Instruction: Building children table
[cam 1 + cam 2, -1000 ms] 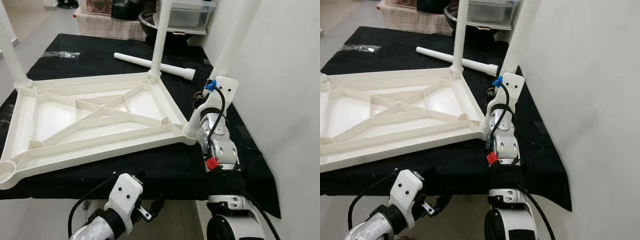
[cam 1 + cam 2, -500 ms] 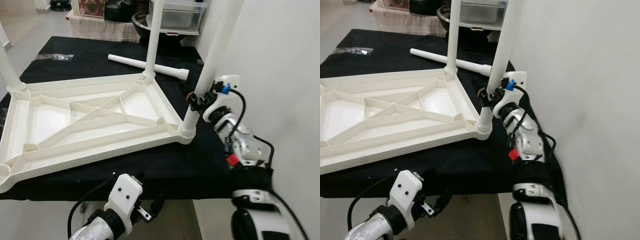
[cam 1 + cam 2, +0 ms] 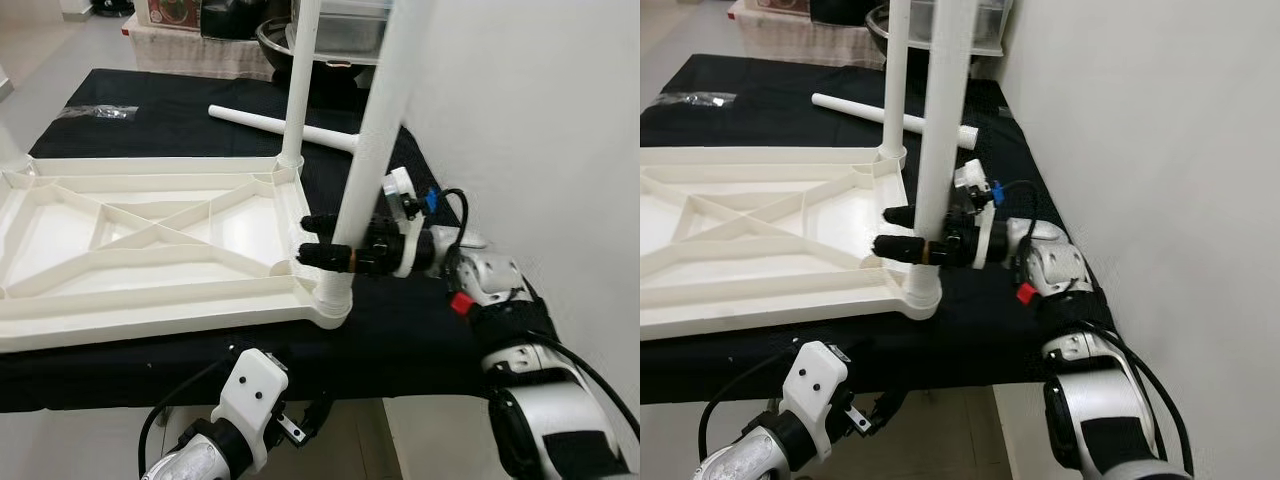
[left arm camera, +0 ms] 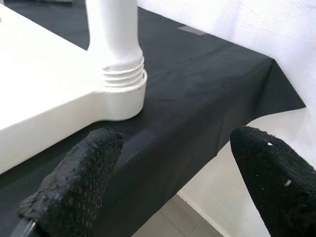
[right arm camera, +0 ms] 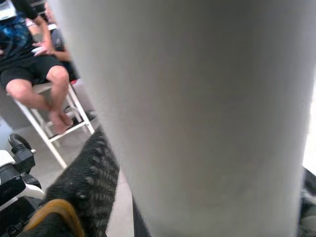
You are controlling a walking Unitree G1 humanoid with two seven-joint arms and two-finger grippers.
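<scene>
Jaws of the left gripper stand released, empty, low before the tabletop's near edge and aimed at the threaded foot of the corner leg. Upturned on the black cloth lies the white tabletop panel, ribs showing, its right side carrying an upright far leg in the far corner socket. Behind it a loose leg lies flat on the cloth. At the near right corner the right gripper is clenched around the near leg, which stands in its socket. Judged step: seating or screwing this leg home. Next move likely calls for turning it while keeping it upright, then releasing and fetching the loose leg.
</scene>
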